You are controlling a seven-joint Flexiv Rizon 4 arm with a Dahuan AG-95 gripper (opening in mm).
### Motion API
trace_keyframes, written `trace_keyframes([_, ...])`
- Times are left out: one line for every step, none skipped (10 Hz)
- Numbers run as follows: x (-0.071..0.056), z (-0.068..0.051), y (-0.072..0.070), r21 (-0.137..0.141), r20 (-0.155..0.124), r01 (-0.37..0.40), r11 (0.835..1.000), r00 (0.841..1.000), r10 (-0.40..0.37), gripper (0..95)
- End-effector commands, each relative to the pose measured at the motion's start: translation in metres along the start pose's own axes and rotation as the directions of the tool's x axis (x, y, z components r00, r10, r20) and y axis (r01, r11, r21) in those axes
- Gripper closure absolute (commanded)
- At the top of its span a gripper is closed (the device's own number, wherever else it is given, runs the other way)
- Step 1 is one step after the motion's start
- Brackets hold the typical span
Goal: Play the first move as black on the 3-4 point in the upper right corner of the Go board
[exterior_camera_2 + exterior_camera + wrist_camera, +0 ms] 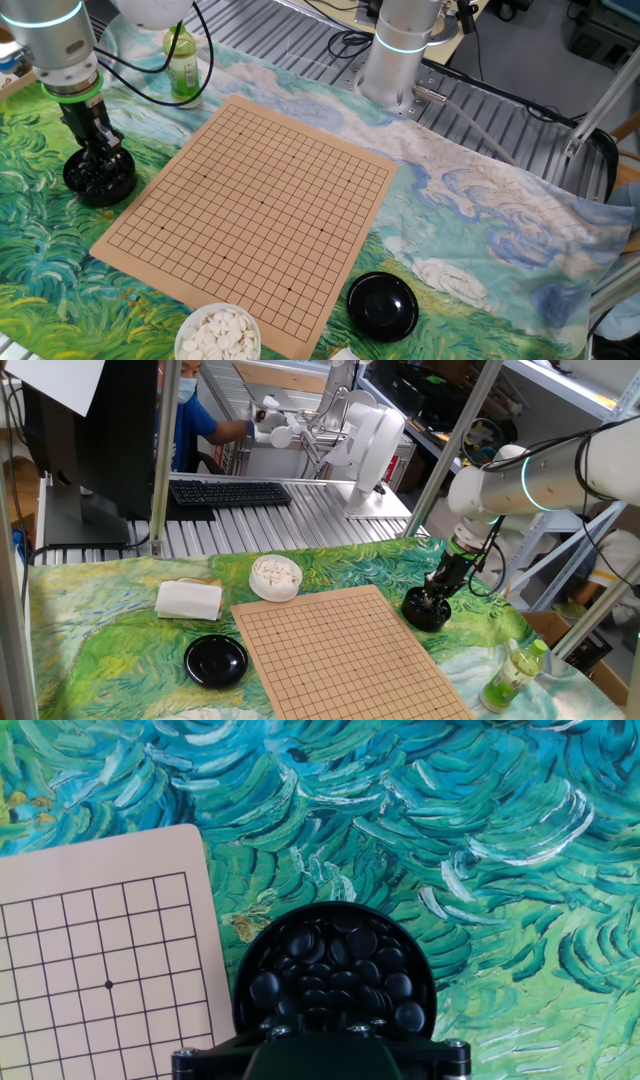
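Now my end effector [100,152] dips into the bowl [99,178] of black stones [335,970] beside the empty Go board [262,205]; grip unreadable. Next: lift one stone toward the 3-4 point.

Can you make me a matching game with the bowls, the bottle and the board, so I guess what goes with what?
Things:
1. black bowl under the gripper
2. white bowl
3. green bottle
4. Go board

Descriptions:
A. holds white stones
B. no stones on it
C. holds black stones
D. stands upright beyond the board's far edge in the other fixed view

Pairs: 1-C, 2-A, 3-D, 4-B
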State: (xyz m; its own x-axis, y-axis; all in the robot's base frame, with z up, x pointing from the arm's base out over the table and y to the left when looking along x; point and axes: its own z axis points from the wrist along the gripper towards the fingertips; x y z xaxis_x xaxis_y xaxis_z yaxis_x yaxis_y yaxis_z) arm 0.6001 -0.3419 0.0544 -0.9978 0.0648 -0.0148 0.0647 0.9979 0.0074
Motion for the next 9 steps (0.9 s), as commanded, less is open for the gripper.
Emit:
trace_keyframes([-0.0108, 0.0131, -0.0033, -0.022, 0.002, 0.012, 1.0, 1.0, -0.012, 95.0])
trace_keyframes([-0.0108, 0.0131, -0.0033, -0.022, 0.002, 0.012, 1.0, 1.0, -0.012, 95.0])
trace_keyframes([-0.0108, 0.013, -0.0033, -0.023, 0.002, 0.013, 1.0, 1.0, -0.012, 95.0])
trace_keyframes([-0.0108, 0.013, -0.0033, -0.023, 0.002, 0.013, 1.0, 1.0, -0.013, 95.0])
trace_keyframes([-0.0108, 0.013, -0.0033, -0.023, 0.001, 0.013, 1.0, 1.0, -0.013, 95.0])
trace_keyframes([-0.0109, 0.0127, -0.0033, -0.022, 0.0, 0.012, 1.0, 1.0, -0.012, 95.0])
trace_keyframes([-0.0109, 0.0117, -0.0033, -0.021, -0.001, 0.013, 1.0, 1.0, -0.013, 95.0])
trace_keyframes([-0.0109, 0.0108, -0.0033, -0.021, -0.002, 0.014, 1.0, 1.0, -0.014, 95.0])
trace_keyframes([-0.0107, 0.0094, -0.0032, -0.021, -0.004, 0.014, 1.0, 1.0, -0.014, 95.0])
